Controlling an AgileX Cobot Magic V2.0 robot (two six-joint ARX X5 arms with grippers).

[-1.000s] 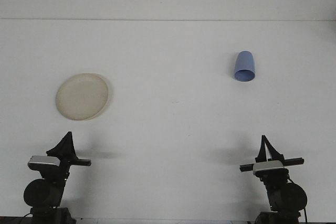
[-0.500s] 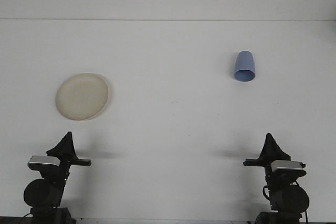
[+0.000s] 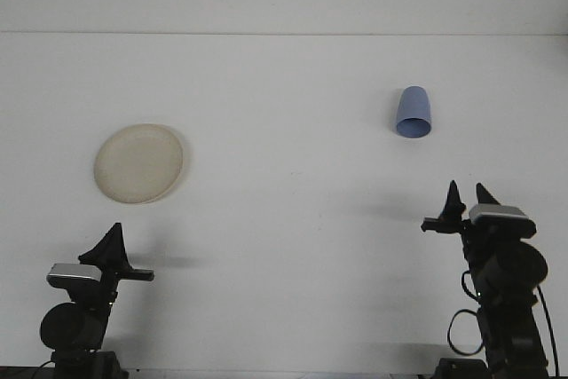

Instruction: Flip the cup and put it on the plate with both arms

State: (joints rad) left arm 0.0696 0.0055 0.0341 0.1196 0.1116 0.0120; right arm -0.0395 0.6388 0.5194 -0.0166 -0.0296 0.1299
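Count: we see one blue cup [image 3: 414, 113], one pale plate [image 3: 139, 162], and two arms on the white counter [image 3: 293, 219]
Left arm: it sits low at the near left edge, its left pincer [image 3: 113, 241] pointing up; its fingers are closed
Right arm: it is raised at the near right, its right pincer [image 3: 469, 196] showing two tips wide apart, released and grasping nothing
Cup: it lies on its side at far right, its long axis running away from us, mouth toward us
Plate: it lies flat at left, well apart from the cup
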